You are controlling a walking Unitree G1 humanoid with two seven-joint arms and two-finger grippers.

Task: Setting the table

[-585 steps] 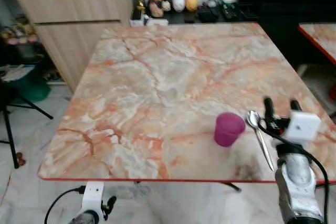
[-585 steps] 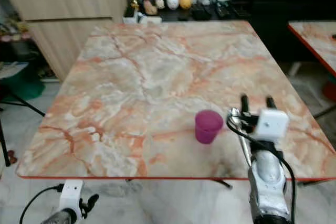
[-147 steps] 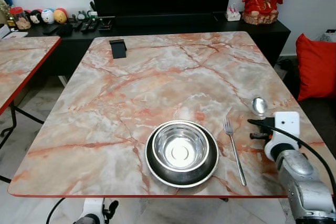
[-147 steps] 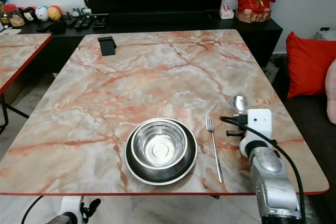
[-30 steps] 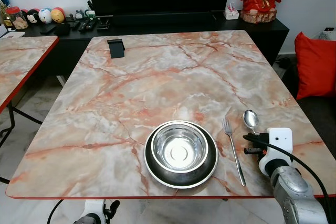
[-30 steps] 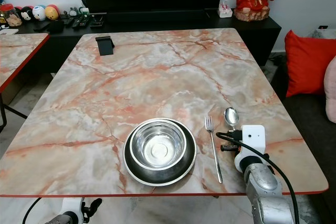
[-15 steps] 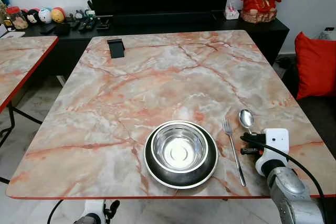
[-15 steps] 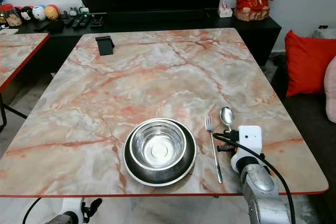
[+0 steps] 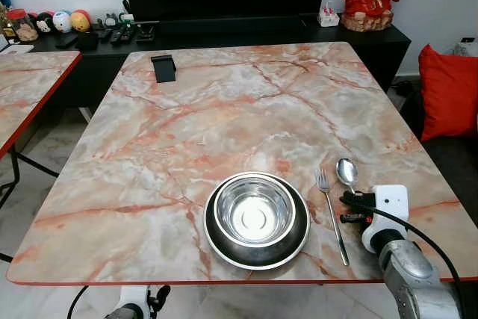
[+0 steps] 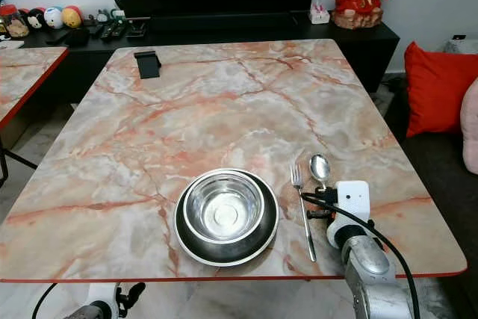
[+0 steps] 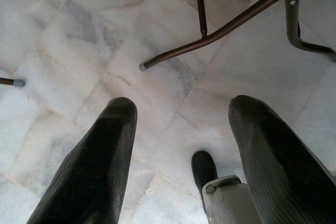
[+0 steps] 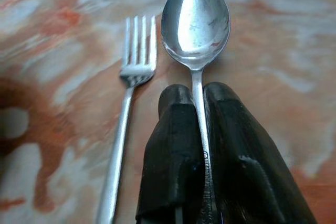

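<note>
With bowl [image 9: 256, 218] and fork [image 9: 330, 213] placed on the table [image 9: 224, 125], we hold the spoon [image 9: 346, 172] clamped in the right hand [image 12: 197, 103] just beside the fork, release pending.

Head cams look down over table [image 9: 224, 117], both sharing it; R wrist cam close on spoon [image 12: 195, 19]; L wrist faces floor [image 11: 63, 51].

Table [image 9: 224, 117]: pink-orange veined marble, red edge. Spoon [image 12: 195, 17], fork [image 12: 127, 98], bowl [image 9: 254, 211]: shiny silver. Cushion [image 9: 450, 93]: red. Fingers [image 12: 173, 150]: black.
</note>
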